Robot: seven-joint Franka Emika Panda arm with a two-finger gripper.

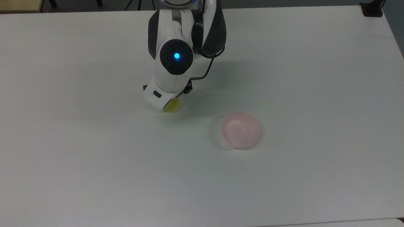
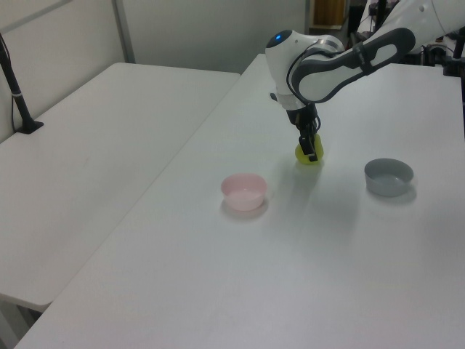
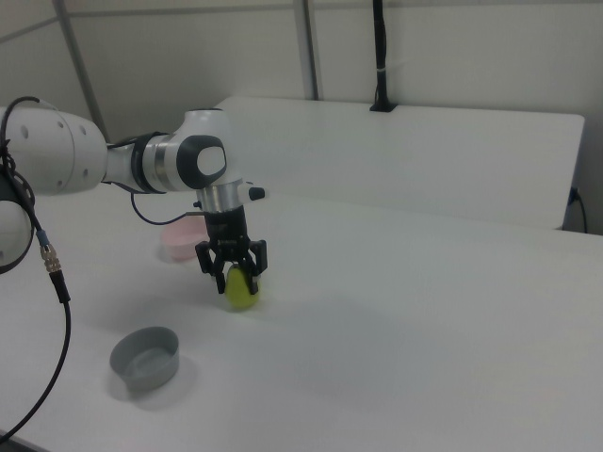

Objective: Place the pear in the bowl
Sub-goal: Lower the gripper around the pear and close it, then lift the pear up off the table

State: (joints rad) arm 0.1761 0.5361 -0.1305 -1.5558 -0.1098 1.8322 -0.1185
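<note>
A grey, straight-sided bowl (image 2: 389, 177) sits on the white table (image 2: 290, 276), toward the left view's right; in the right view it lies near the camera at the right view's lower left (image 3: 145, 358). A second white table (image 2: 87, 160) stands alongside, at the left view's left, with a black post (image 2: 14, 87) rising from partway along its left edge.
</note>
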